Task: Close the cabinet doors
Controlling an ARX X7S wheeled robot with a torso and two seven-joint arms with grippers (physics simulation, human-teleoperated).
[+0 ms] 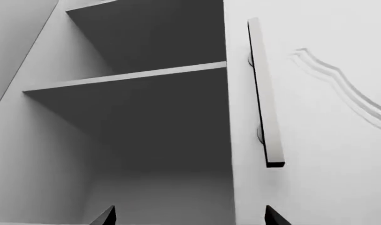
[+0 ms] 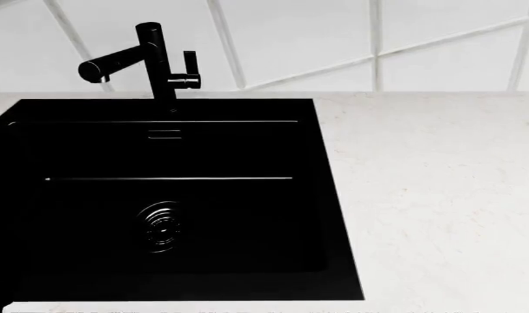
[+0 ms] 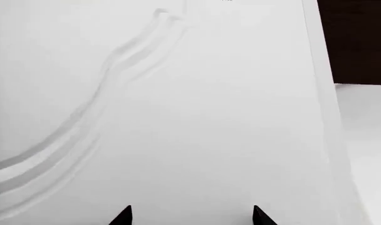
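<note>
In the left wrist view, one cabinet door (image 1: 322,140) is a pale panel with a scalloped moulding and a long bar handle (image 1: 265,98). Beside it the cabinet interior (image 1: 159,122) lies uncovered, showing two grey shelves. My left gripper (image 1: 192,216) is open, its dark fingertips (image 1: 109,216) spread below the edge of that door, holding nothing. The right wrist view is filled by a cabinet door (image 3: 209,131) with the same curved moulding, seen very close. My right gripper (image 3: 192,216) is open in front of this panel. Neither the doors nor the grippers appear in the head view.
The head view looks down on a black sink (image 2: 21,195) with a black faucet (image 2: 152,59), set in a pale speckled countertop (image 2: 430,195) below a white tiled wall (image 2: 290,39). A dark area (image 3: 356,42) shows past the door's edge in the right wrist view.
</note>
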